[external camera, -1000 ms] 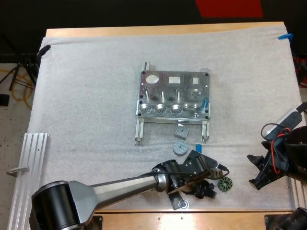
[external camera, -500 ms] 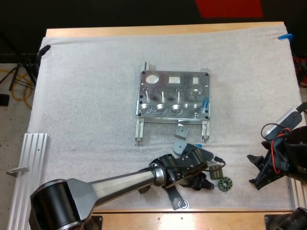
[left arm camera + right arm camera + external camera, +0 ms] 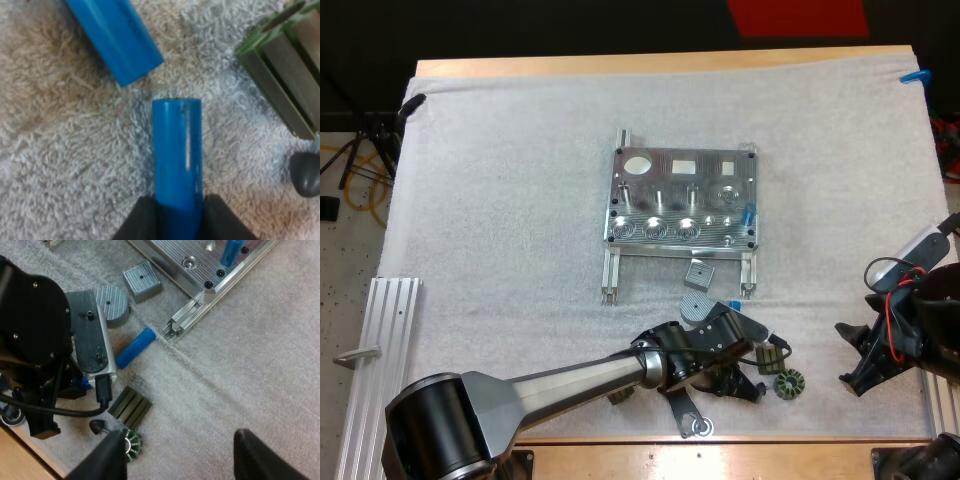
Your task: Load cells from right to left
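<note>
Our left claw [image 3: 177,222] clamps one blue cell [image 3: 177,150] by its end; we should lift straight up, clearing the loose cell [image 3: 115,35] just ahead; the right claw [image 3: 180,460] stands wide

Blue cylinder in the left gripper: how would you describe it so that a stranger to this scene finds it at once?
Start at the metal fixture on the white mat, then come toward the mat's near edge to the left gripper. The blue cylinder is pressed between its jaws, while a second cylinder lies free just beyond its tip.
</note>
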{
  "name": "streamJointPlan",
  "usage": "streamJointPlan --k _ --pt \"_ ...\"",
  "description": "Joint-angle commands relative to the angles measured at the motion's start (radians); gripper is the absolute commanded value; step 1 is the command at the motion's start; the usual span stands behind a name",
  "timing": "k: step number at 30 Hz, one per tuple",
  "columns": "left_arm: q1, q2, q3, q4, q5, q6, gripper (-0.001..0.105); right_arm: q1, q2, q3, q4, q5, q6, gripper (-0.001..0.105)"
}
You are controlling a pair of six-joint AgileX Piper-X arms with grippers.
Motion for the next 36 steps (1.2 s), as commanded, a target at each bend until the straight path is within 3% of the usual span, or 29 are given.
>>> streamJointPlan --k 1,8,13,19,24,30,36 --pt "-0.001 -0.008 0.000 0.006 -0.001 0.023 0.000 0.002 -0.004 -0.003 -0.006 0.000 -0.005 0.048" --pt "-0.001 -0.075 0.000 0.083 -0.075 0.147 0.000 0.002 -0.004 -0.003 -0.021 0.000 -0.005 0.048" --pt "-0.001 -0.165 0.000 0.145 -0.123 0.317 0.000 0.002 -0.004 -0.003 -0.021 0.000 -0.005 0.048" --pt "-0.001 -0.280 0.000 0.210 -0.129 0.510 0.000 0.002 -0.004 -0.003 -0.021 0.000 -0.005 0.048" --pt "-0.001 -0.388 0.000 0.264 -0.169 0.631 0.000 0.002 -0.004 -0.003 -0.024 -0.009 -0.005 0.048" --pt "-0.001 -0.478 0.000 0.315 -0.166 0.767 0.000 0.002 -0.004 -0.003 -0.066 -0.155 0.020 0.048" --pt "-0.001 -0.550 0.000 0.382 -0.168 0.840 0.000 0.002 -0.001 -0.003 -0.104 -0.195 0.029 0.049"
